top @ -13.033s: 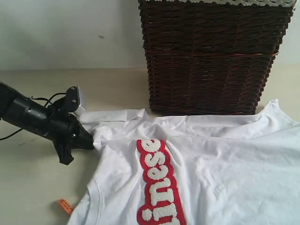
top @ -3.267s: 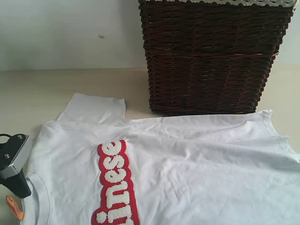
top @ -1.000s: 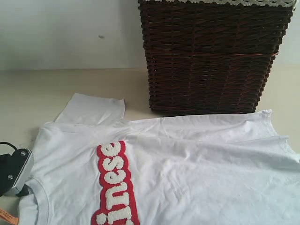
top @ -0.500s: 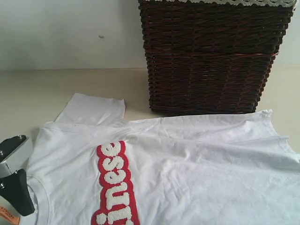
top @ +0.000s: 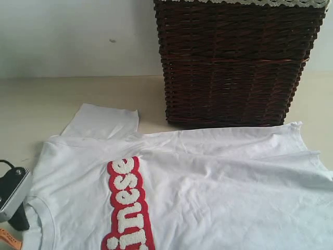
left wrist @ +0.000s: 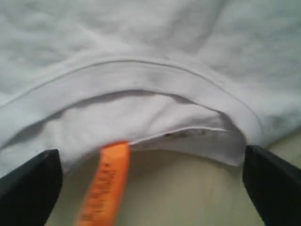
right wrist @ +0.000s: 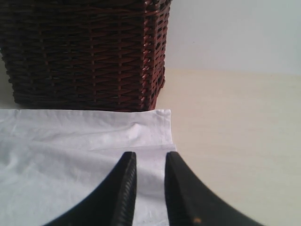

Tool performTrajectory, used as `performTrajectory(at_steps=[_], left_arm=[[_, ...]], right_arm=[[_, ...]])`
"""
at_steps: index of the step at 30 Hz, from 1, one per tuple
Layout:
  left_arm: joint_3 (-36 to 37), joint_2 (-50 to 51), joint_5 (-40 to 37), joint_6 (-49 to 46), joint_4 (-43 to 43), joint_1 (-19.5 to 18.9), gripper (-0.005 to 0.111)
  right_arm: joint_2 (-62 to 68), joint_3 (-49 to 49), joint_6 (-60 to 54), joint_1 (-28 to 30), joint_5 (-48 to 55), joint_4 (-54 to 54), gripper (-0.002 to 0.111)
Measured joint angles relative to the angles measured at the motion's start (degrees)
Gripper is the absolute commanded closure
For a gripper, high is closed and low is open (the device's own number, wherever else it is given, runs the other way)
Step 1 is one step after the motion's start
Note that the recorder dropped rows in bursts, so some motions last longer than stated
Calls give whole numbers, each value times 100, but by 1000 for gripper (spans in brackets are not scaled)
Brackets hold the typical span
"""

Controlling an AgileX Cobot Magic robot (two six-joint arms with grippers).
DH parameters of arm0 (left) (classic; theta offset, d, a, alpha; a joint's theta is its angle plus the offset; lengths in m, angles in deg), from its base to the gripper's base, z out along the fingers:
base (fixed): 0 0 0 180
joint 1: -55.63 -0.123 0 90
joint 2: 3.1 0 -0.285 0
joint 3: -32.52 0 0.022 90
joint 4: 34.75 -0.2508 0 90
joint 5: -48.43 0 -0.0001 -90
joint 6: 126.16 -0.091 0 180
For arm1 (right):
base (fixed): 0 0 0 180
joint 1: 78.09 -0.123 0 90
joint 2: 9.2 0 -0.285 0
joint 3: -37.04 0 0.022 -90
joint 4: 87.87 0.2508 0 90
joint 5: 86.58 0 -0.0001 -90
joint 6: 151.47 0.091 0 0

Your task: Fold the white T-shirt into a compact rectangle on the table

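We are aiming the wide-open left gripper [left wrist: 150, 186] at the collar [left wrist: 141, 77] of the limp, light shirt [top: 218, 182], eight o'clock; right gripper [right wrist: 149, 186] barely parted, empty.

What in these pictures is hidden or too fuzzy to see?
Exterior view: the red word on the white T-shirt runs off the bottom edge.
Exterior view: the inside of the basket, hidden by its walls and the top edge.
Left wrist view: the print on the orange tag, too blurred.
Right wrist view: the bit of shirt behind the right gripper; its fingers cover that spot.
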Motion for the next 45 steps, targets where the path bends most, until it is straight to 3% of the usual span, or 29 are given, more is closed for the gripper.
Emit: performTrajectory(at_steps=[11,18,21,27,30,32,34,45], left_arm=[[335,0,-120,-257,116,0,2],[335,0,651,-257,128,0,2],[335,0,639,-257,128,0,2],[241,-226,110,125,-99,-43,2],[-123,-566,-605,489,-90,-151,2],[-580,-889,-1587,917,309,-209,2],[-661,-1002,-1836,1088,684,-209,2],[-613,-1014,-1933,1175,982,-209,2]], right_arm=[[0,0,0,0,0,0,85],[0,0,0,0,0,0,85],[0,0,0,0,0,0,85],[0,0,0,0,0,0,85],[0,0,0,0,0,0,85],[0,0,0,0,0,0,85],[0,0,0,0,0,0,85],[0,0,0,0,0,11,85]])
